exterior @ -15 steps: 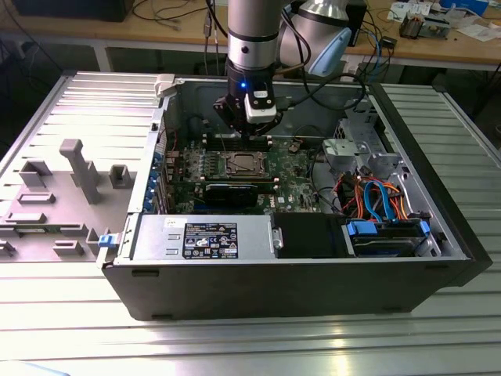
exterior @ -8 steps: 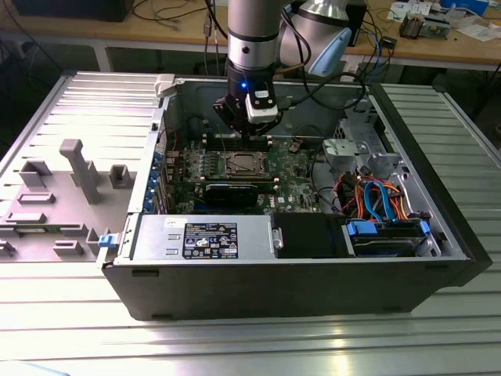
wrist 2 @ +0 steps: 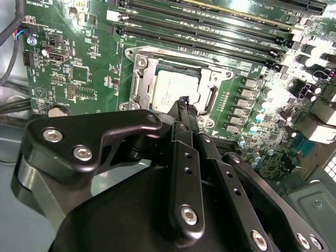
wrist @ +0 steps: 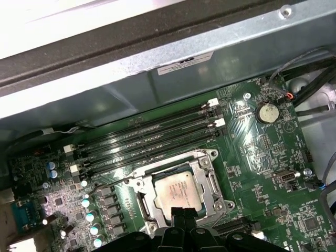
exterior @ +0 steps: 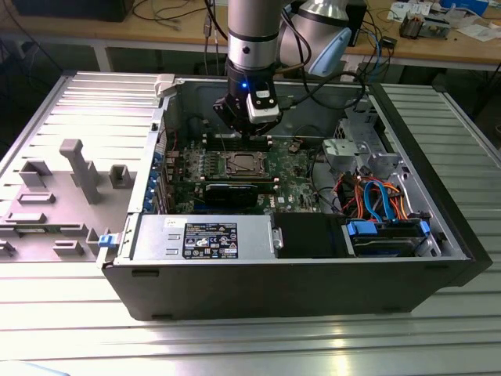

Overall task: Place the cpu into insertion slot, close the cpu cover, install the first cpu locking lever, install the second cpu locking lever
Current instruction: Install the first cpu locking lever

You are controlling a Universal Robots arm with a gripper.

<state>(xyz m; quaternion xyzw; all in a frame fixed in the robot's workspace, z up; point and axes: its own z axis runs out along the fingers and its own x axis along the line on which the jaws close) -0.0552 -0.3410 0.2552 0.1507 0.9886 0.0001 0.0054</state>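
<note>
The cpu sat in its socket at lower centre of the first wrist view, cover down around it. The pincer hung just above, fingertips together, holding nothing.

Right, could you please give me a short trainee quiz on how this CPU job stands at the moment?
1. True or false: the gripper holds the cpu.
2. The cpu lies: A on the motherboard near the memory slots; B on the power supply; C on the grey table outside the case.
3. Fill in: the cpu cover is ___ (raised/down) around the cpu.

Key: 1 false; 2 A; 3 down.
</note>
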